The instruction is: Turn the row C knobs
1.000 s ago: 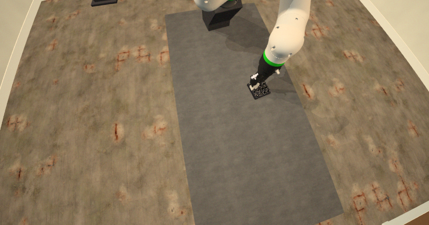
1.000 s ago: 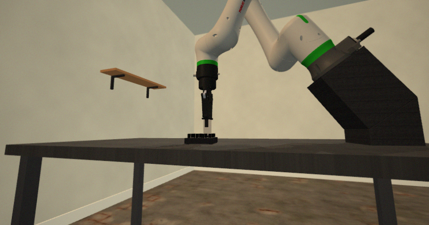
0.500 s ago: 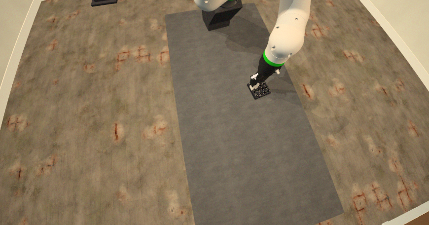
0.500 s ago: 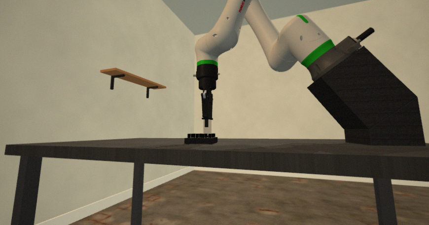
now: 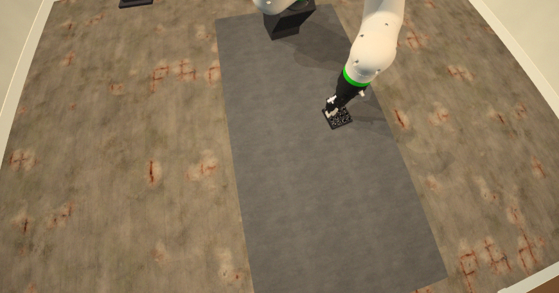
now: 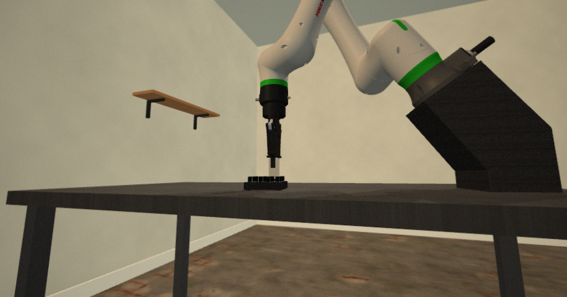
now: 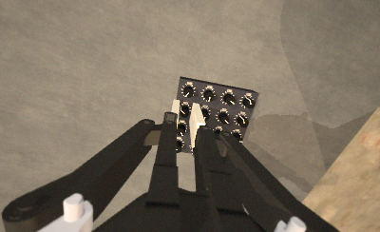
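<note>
The black knob box point(image 5: 333, 126) point(image 6: 264, 185) point(image 7: 217, 106) stands on the table with four rows of black knobs. In the wrist view, pale name-like blobs lie above the knobs, so the top row looks like row D and the second like row C. My gripper point(image 5: 331, 113) point(image 6: 274, 175) point(image 7: 184, 111) points down with its pale pads a narrow gap apart, at knob-top height. The leftmost second-row knob point(image 7: 184, 110), apparently C4, shows between the pads; no firm contact is visible. The top-left knob point(image 7: 188, 90) has its line down and slightly left. The fingers hide parts of the lower rows.
The grey table top point(image 5: 320, 196) point(image 6: 139, 191) bears the box and, farther back, the arm's dark base point(image 5: 287, 23) point(image 6: 504, 136). Neighbouring knobs stand close to the right pad. A wall shelf point(image 6: 174, 102) hangs behind in the exterior view.
</note>
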Controlling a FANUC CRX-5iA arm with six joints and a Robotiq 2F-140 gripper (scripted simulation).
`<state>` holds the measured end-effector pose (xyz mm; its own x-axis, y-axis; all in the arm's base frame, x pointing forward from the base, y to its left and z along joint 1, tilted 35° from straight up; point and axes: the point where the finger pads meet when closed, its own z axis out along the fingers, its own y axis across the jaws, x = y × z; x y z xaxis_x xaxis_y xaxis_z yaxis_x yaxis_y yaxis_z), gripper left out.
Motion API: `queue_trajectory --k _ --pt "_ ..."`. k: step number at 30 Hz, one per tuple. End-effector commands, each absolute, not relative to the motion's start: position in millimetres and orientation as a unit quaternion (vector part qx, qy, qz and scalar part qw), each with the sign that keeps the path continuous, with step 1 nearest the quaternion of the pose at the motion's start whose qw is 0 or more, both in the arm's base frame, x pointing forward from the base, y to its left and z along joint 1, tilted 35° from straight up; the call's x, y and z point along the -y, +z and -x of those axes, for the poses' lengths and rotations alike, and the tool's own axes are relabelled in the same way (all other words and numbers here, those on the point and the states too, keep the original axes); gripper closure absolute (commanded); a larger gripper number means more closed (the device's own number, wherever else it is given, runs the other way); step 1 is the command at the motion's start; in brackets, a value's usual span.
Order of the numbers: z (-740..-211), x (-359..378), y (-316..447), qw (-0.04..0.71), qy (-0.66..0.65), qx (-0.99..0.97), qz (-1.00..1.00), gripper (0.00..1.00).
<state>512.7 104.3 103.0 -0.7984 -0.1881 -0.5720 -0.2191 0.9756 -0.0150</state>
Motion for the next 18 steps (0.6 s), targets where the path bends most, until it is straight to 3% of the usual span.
queue_trajectory --k 1,3,4,18 --pt "-512.8 -104.3 103.1 0.299 0.026 -0.948 0.107 0.88" --pt "-512.8 -104.3 103.1 0.299 0.026 -0.948 0.107 0.88" --pt "-512.8 -104.3 103.1 0.299 0.026 -0.948 0.107 0.95" --pt "-512.8 -104.3 103.1 0.299 0.026 -0.948 0.107 0.95"
